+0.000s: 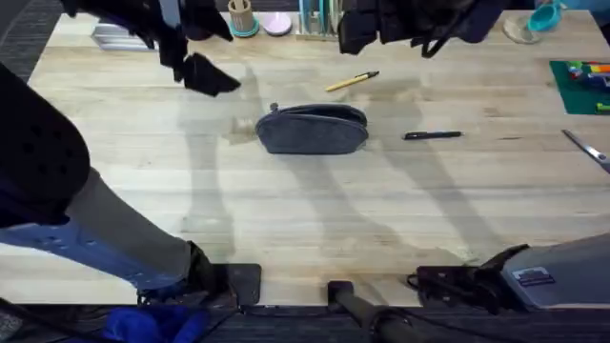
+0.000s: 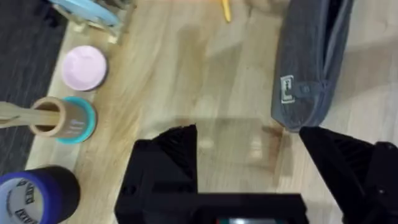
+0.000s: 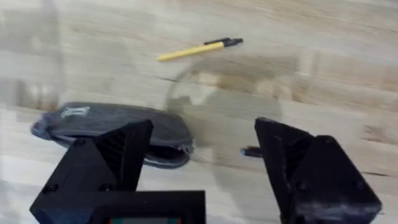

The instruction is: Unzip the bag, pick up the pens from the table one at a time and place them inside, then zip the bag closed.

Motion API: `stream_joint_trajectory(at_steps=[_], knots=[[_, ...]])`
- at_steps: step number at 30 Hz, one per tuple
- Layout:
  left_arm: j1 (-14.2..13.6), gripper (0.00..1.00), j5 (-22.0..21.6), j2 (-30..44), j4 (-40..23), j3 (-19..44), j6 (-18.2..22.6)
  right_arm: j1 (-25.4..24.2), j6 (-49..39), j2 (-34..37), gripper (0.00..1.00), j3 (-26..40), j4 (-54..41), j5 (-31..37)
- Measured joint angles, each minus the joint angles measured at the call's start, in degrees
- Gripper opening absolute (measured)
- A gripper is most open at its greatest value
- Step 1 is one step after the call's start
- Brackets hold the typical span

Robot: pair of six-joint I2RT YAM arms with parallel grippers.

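Observation:
The blue-grey bag [image 1: 312, 130] lies mid-table with a dark gap along its top zipper; it also appears in the left wrist view [image 2: 308, 68] and the right wrist view [image 3: 112, 121]. The yellow pen [image 1: 353, 81] [image 3: 199, 50] lies on the table [image 1: 305, 210] just behind the bag. To the bag's right rests the black pen [image 1: 432, 135]. My left gripper [image 1: 205, 76] [image 2: 249, 149] hovers open, behind and left of the bag, holding nothing. My right gripper [image 3: 205, 143] hangs open behind and right of the bag, with nothing in it.
Along the back edge stand a wooden cup with a teal band [image 1: 241, 19] [image 2: 65, 118], a pink lid [image 1: 276, 24] [image 2: 84, 67] and a blue jar [image 2: 37, 193]. A green mat [image 1: 581, 86] and scissors [image 1: 586, 150] lie at the far right.

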Motion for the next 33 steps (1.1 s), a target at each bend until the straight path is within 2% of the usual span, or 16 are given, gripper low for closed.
stream_joint_trajectory(at_steps=[4, 9, 13, 18, 22, 27, 29, 33], knots=[[-1.6, 0.992, -0.4, 0.0, -0.2, 3.9, -5.5, -1.6, -2.5, 0.0, 0.996, 1.1, -3.1, 0.0], [-5.5, 0.993, -1.2, 0.0, -0.7, 8.7, -13.1, -4.4, -5.5, 0.0, 0.996, 3.4, -8.6, 0.0], [-9.4, 0.994, -1.7, 0.0, -5.0, 12.1, -21.1, -6.3, -8.5, 0.0, 0.995, 4.6, -12.1, 0.0], [-12.1, 0.995, -2.5, 0.0, -12.0, 14.8, -30.3, -7.1, -13.5, 0.0, 0.996, 5.0, -13.9, 0.0], [-12.9, 0.997, -5.9, -0.4, -12.8, 15.9, -38.4, -7.6, -17.0, 0.0, 0.996, 5.1, -13.9, 0.0], [-13.6, 0.997, -13.7, -3.0, -12.9, 15.9, -48.9, -8.5, -19.0, 0.0, 0.996, 5.2, -13.9, -0.5], [-13.9, 0.997, -16.1, -4.8, -13.3, 15.9, -51.8, -8.7, -19.8, 0.0, 0.996, 5.2, -13.9, -1.2], [-13.9, 0.997, -18.4, -8.3, -15.5, 15.9, -54.8, -8.7, -20.4, 0.0, 0.997, 5.2, -14.0, -2.7]])
